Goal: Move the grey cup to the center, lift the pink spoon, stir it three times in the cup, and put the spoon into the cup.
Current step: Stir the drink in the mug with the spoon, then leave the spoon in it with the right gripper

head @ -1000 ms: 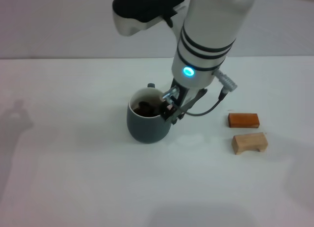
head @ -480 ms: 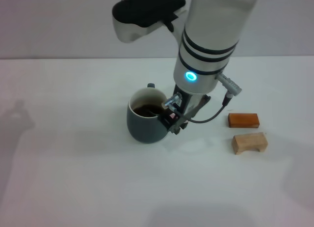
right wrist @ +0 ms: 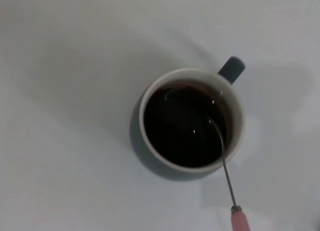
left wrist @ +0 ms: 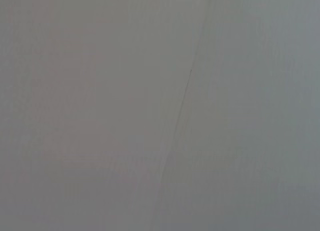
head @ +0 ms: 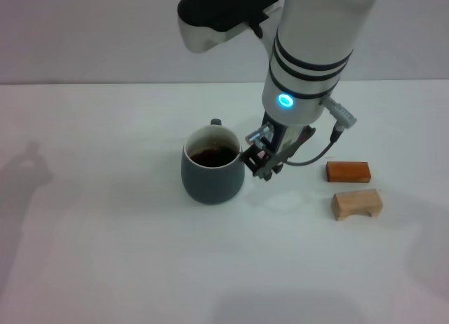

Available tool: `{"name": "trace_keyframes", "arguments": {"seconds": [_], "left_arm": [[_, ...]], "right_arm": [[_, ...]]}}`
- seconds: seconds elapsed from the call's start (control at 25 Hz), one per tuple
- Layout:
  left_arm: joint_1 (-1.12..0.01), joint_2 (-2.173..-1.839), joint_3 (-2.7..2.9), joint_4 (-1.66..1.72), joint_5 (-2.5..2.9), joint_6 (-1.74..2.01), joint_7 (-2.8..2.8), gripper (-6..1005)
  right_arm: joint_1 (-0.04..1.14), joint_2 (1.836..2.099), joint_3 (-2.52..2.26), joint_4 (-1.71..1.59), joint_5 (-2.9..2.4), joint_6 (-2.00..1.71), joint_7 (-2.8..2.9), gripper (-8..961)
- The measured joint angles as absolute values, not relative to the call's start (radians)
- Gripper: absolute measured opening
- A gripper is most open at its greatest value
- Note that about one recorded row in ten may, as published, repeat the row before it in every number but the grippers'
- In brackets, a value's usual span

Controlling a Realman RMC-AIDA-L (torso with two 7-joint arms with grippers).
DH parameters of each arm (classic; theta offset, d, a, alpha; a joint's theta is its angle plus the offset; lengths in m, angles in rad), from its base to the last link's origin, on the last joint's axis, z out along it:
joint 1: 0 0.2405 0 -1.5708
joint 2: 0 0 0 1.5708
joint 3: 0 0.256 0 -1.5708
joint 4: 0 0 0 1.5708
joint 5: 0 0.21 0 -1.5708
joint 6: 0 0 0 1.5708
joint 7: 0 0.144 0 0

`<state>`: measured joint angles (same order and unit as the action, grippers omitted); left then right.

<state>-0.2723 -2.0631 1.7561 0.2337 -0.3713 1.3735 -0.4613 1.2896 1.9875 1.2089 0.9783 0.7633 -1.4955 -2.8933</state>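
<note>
Resting in the grey cup (right wrist: 192, 123), the pink spoon (right wrist: 223, 167) leans on the rim, its handle toward the right pincer (head: 261, 158) just beside. Grip state: holding the spoon's handle. Cup centred on the bench (head: 105, 254); only release seemingly remains.

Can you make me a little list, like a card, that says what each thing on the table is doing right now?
grey cup: upright on the white table, dark liquid inside, small handle at the far side
pink spoon: bowl dipped in the liquid, neck leaning on the rim, pink handle end sticking out
right end effector: just beside the cup's rim
left end effector: not in view
orange block: flat on the table, robot's right of the cup
tan wooden block: just in front of the orange block
</note>
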Motion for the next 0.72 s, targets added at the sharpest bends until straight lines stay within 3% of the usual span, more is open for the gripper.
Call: {"name": "trace_keyframes", "arguments": {"seconds": [0.32, 0.72], "left_arm": [[-0.268, -2.063, 1.758, 0.233, -0.371, 1.376, -0.462, 12], [-0.267, -2.063, 1.761, 0.233, -0.371, 1.377, -0.462, 12]], "right_arm": [[1.309, 1.998, 1.199, 0.982, 0.764, -1.454, -2.893, 118], [1.29, 1.99, 1.202, 0.961, 0.756, -1.464, -2.893, 116]]}}
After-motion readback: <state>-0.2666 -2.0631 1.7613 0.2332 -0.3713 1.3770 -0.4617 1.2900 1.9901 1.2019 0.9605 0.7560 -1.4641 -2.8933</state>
